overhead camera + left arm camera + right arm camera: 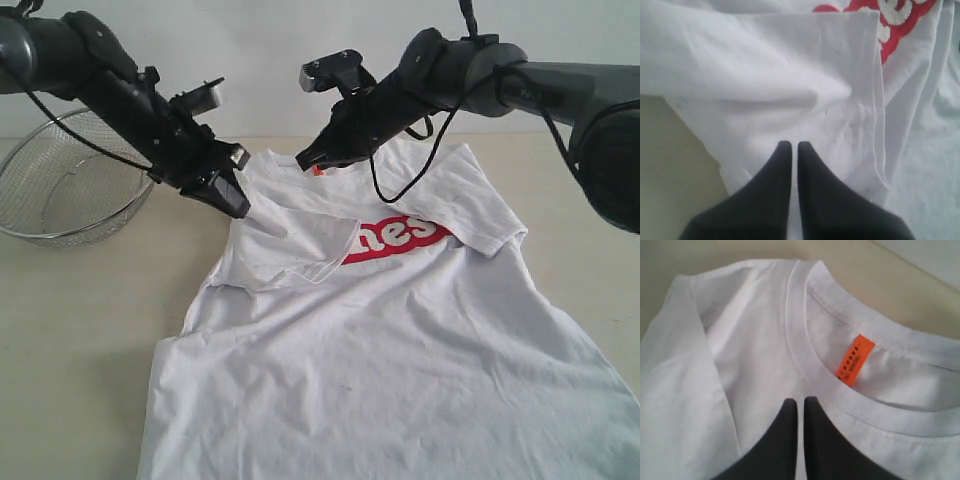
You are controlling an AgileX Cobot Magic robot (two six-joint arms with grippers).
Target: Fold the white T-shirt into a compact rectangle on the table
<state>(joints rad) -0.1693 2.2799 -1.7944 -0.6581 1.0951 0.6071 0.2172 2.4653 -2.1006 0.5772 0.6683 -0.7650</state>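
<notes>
The white T-shirt (400, 350) lies chest up on the table (80, 320), neck at the far side. Its left sleeve (300, 245) is folded in over the chest and hides the start of the red lettering (400, 238). My left gripper (240, 207) hovers shut just over the left shoulder; in its wrist view the gripper (791, 145) points at the folded sleeve (790, 75) with nothing held. My right gripper (303, 160) is shut at the neck; in its wrist view the gripper (800, 401) sits beside the ribbed collar (880, 415) and orange tag (855, 360).
A round wire-mesh basket (60, 180) stands at the far left of the table, behind the left arm. Bare tabletop (90, 400) stretches left of the shirt. The shirt's hem runs past the near edge of the exterior view.
</notes>
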